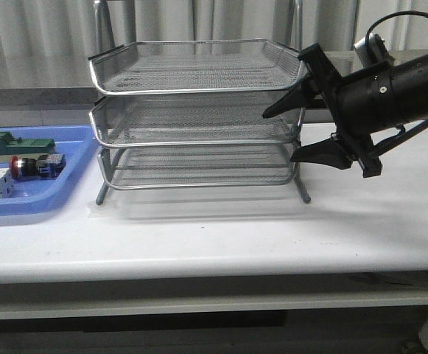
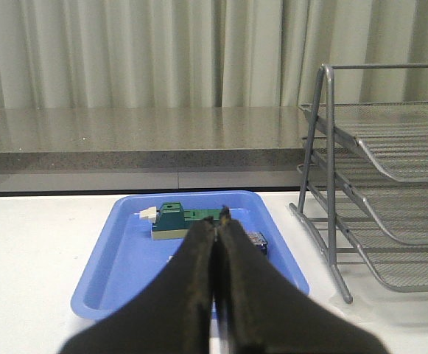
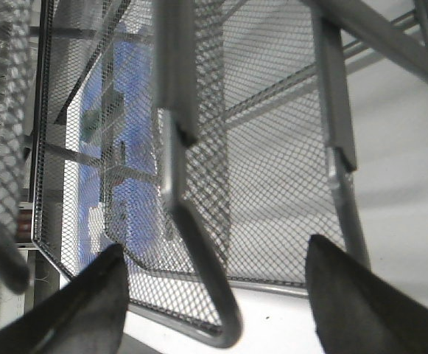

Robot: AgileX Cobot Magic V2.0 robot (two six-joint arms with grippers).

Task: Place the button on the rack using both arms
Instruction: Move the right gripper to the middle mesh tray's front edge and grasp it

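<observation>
front view: one button in blue tray, one rack; left jaws clenched, right jaws released.

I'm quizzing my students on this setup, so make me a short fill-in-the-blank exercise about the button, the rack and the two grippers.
1. The button lies in the blue ____.
2. The rack has ____ mesh tiers.
3. The right gripper is ____ beside the rack.
4. The left gripper is ____.

Missing words: tray; three; open; shut
</observation>
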